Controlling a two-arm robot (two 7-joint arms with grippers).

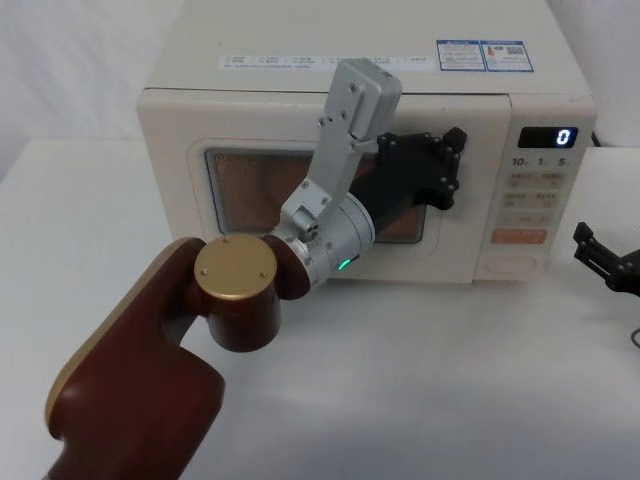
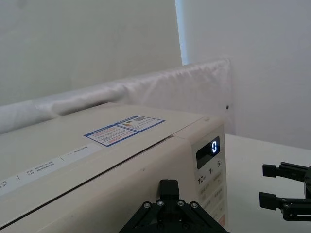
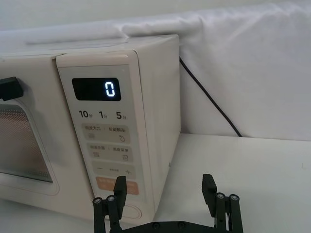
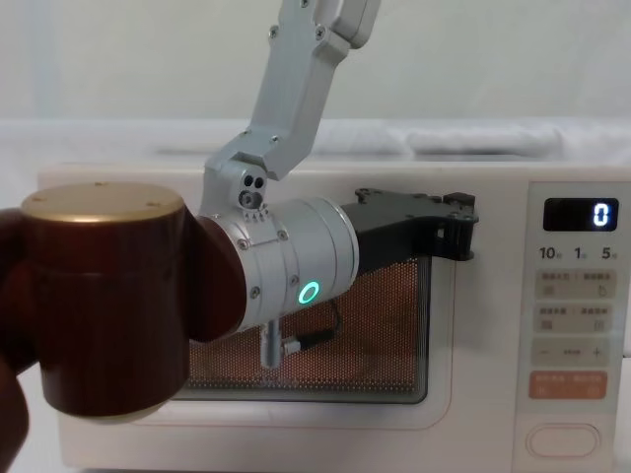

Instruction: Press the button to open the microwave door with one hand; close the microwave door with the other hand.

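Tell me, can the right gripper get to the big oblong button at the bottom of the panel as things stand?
Probably yes. The right gripper, fingers open, sits just off the panel's side, and nothing lies between it and the button. The left gripper is up against the door, away from the panel.

Cream microwave [image 4: 325, 187] filling the frame, left tool [image 4: 455, 225] at the microwave door [image 4: 325, 419] window's 1 o'clock corner, display [image 4: 580, 214] reading 0 at 2 o'clock, orange key [image 4: 566, 385] above the button [image 4: 562, 439] at 4 o'clock
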